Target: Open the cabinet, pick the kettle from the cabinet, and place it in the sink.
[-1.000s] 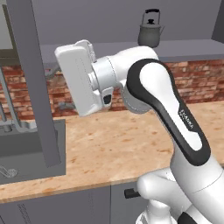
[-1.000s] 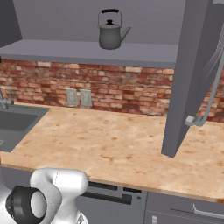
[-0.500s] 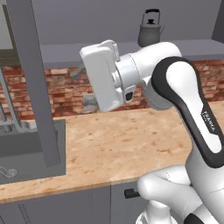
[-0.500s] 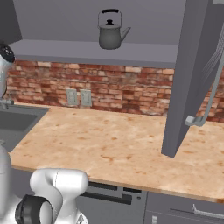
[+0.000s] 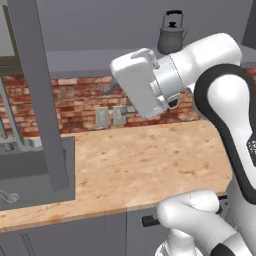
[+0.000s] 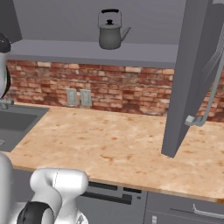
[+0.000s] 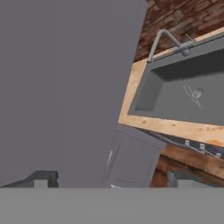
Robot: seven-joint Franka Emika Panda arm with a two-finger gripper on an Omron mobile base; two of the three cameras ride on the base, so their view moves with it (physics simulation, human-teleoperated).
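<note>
- Nearest, in the hand view, the end effector (image 7: 109, 178) has its two dark fingertips (image 7: 41, 177) spread wide apart with nothing between them — open and empty.
- Just past the tips, a flat dark grey cabinet door (image 7: 65, 83) takes up the left of that view; beyond it the sink (image 7: 186, 94) and its slim faucet (image 7: 164, 39) lie tilted, so the hand is looking down and toward the basin, not at the shelf.
- In the left base view the white hand (image 5: 140, 85) hangs above the wooden bench (image 5: 145, 165), with one opened door (image 5: 42, 95) standing edge-on over the sink's near rim (image 5: 30, 195).
- In the right base view the other cabinet door (image 6: 190, 74) is swung out too, its long bar handle (image 6: 210, 92) facing outward, so the cabinet (image 6: 92, 50) looks open already.
- Farthest back, the kettle (image 5: 171, 35) stands upright on the cabinet's bottom shelf, black handle arching over the lid, spout toward the robot's right.
- The relation that matters: the kettle lies above and behind the hand, off to its right, while the fingers point away from it. By my reading, the wrist must turn back and rise toward the shelf before any grasp of the handle — the sink lies well to the left for the later placing.
</note>
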